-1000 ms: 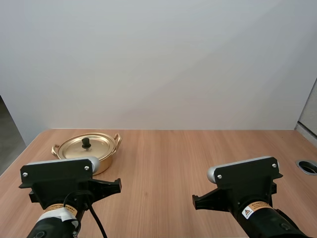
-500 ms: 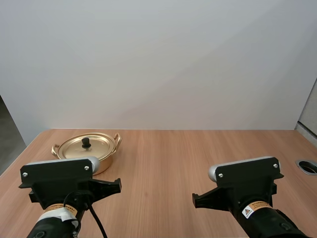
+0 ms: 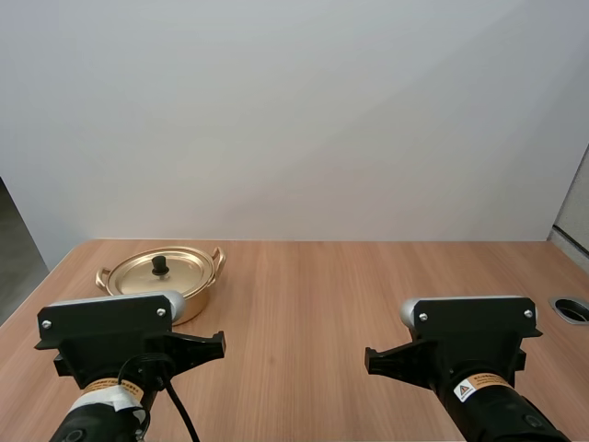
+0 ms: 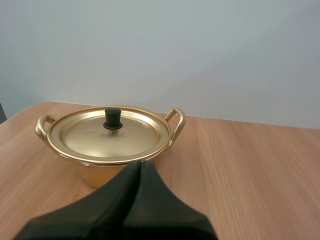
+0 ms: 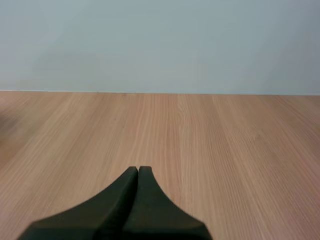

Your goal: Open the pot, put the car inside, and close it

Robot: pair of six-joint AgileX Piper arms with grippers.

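Observation:
A gold pot (image 3: 162,279) with two side handles stands at the far left of the wooden table (image 3: 313,295). Its gold lid (image 4: 110,134) lies on it, with a black knob (image 4: 112,118) at the centre. My left gripper (image 4: 140,165) is shut on nothing, its fingers one dark wedge just short of the pot's near wall. My right gripper (image 5: 138,171) is also shut on nothing, pointing over bare wood toward the back wall. Both arms' wrists sit at the near edge in the high view.
A round grommet hole (image 3: 572,309) is set in the table near its right edge. The table's left edge drops off just beyond the pot. A plain wall stands behind the table.
My right arm has turned slightly to the right and now faces squarely ahead. The left arm and the pot have not moved.

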